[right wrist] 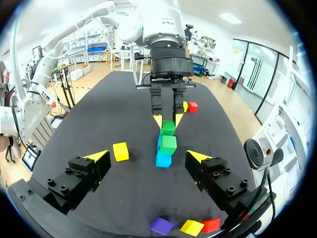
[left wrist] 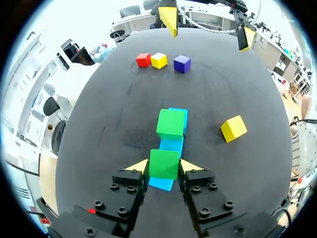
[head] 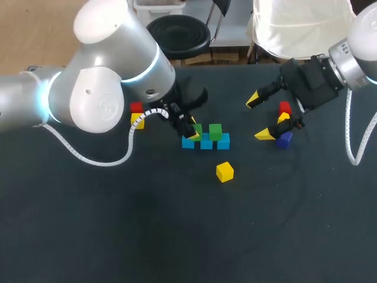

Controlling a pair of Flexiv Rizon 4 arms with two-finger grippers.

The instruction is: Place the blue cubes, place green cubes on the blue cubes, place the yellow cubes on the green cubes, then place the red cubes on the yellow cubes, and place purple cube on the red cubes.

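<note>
Grips a green cube (left wrist: 164, 161) with the left gripper (left wrist: 164, 167), yellow fingertips (left wrist: 138, 166) pressed against two opposite sides of it. Holds that cube on top of the row of blue cubes (left wrist: 172, 145), at the row's end nearest the left wrist. Shows a second green cube (left wrist: 171, 124) atop the same row, farther along, apart from the first with a strip of blue between.

Holds the right gripper (head: 259, 117) to the right of the blue row in the head view, well apart from it, jaws spread wide with nothing between them. Faces the row end-on from the right wrist, straight ahead of the spread fingers, with the left gripper at its far end.

Shows a loose yellow cube (head: 224, 171) on the table (head: 177, 236) near the row, off its right end toward the front edge. Has three more cubes in a line to the right of the row, close under the right gripper: a red cube (head: 285, 108), a yellow neighbour (head: 284, 118) beside it, then a purple cube (head: 284, 140). Has a far red cube (head: 136, 107) and a far yellow cube (head: 137, 121) to the left of the row, side by side and touching, close to the left arm (head: 94, 88).
</note>
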